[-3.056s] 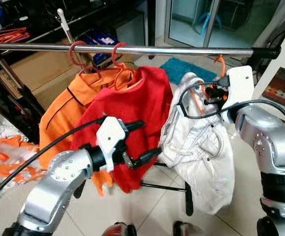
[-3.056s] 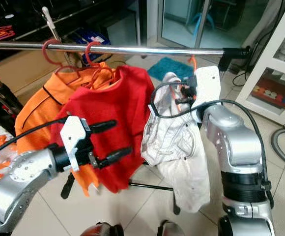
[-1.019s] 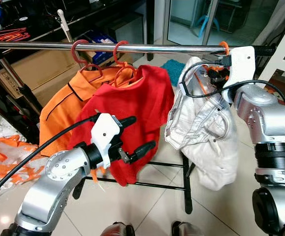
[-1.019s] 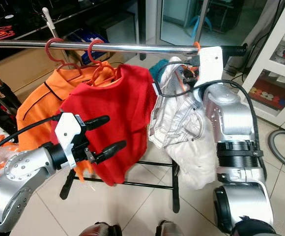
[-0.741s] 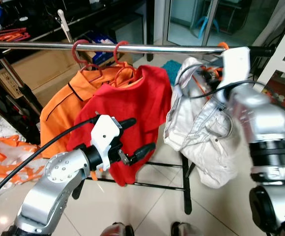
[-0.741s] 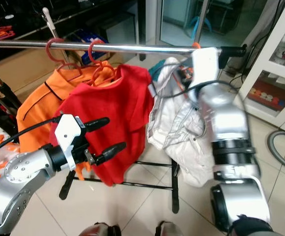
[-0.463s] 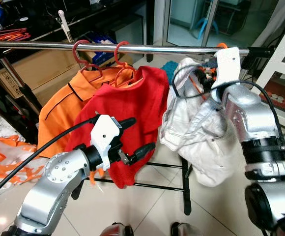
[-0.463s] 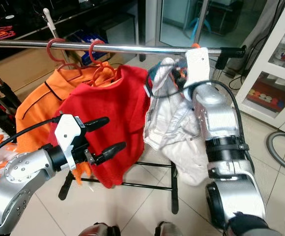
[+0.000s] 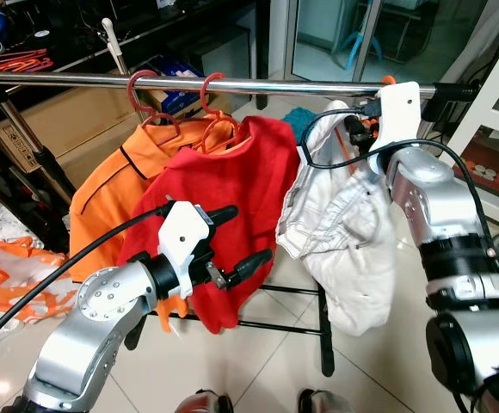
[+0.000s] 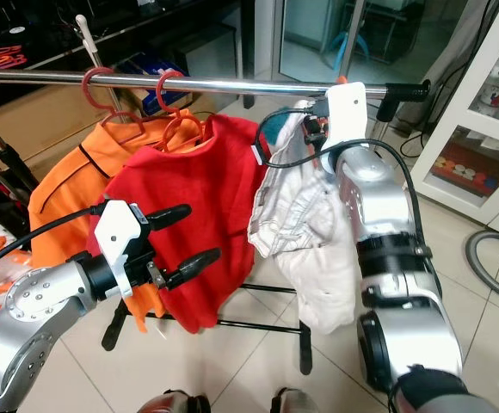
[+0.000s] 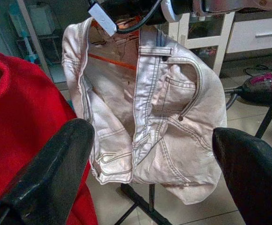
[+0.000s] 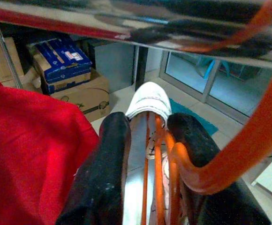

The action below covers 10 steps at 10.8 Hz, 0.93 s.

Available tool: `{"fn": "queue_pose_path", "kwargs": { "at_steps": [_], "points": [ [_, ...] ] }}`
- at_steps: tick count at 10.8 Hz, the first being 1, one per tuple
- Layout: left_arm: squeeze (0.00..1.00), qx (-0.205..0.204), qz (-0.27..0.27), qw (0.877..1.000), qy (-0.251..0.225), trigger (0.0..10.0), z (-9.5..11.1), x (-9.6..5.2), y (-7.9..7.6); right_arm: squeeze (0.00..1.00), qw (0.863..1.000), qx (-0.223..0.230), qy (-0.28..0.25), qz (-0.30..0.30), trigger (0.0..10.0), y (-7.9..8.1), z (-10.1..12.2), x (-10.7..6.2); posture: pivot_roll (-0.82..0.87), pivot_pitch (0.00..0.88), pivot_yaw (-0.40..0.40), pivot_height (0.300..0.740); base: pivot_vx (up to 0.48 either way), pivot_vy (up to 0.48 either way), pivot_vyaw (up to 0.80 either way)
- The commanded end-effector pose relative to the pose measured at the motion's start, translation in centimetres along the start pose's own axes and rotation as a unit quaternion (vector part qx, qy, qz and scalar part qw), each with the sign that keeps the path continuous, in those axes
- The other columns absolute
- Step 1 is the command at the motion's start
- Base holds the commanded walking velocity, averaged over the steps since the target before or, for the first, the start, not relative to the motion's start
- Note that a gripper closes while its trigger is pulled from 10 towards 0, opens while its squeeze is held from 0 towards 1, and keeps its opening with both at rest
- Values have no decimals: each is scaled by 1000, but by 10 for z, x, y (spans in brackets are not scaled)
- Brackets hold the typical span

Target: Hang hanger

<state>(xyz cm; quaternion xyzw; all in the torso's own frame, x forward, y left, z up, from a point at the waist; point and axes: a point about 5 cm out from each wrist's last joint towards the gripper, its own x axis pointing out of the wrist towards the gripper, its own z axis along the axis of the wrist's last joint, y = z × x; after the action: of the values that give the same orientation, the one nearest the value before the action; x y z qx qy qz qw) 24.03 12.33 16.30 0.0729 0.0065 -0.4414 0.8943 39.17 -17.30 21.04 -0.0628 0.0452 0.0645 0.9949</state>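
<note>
Since a second ago we moved right end effector [image 12: 147, 154], pinching orange hanger [image 12: 248, 140] with white trousers [image 9: 340, 232], forward, up to rail [image 9: 232, 84]. Hook at rail's right end; we judge it on or nearly on. Right wrist view shows hook against rail. Left end effector [image 9: 237, 241] spread, idle.
</note>
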Motion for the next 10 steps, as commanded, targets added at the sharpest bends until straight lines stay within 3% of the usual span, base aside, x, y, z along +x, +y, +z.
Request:
{"fn": "queue_pose_path", "kwargs": {
  "at_steps": [1,2,10],
  "points": [
    [0,12,4,1000,1,10000,3,-2,1,0,1000,3,-3,7,784,5,2,3,-10,71,55,740,0,0,0],
    [0,12,4,1000,1,10000,3,-2,0,0,1000,6,-3,1,0,5,3,4,-8,72,55,740,0,0,0],
    [0,17,3,1000,0,10000,6,-1,4,0,999,20,-4,-30,0,-4,3,7,0,76,66,740,0,0,0]
  ]
}}
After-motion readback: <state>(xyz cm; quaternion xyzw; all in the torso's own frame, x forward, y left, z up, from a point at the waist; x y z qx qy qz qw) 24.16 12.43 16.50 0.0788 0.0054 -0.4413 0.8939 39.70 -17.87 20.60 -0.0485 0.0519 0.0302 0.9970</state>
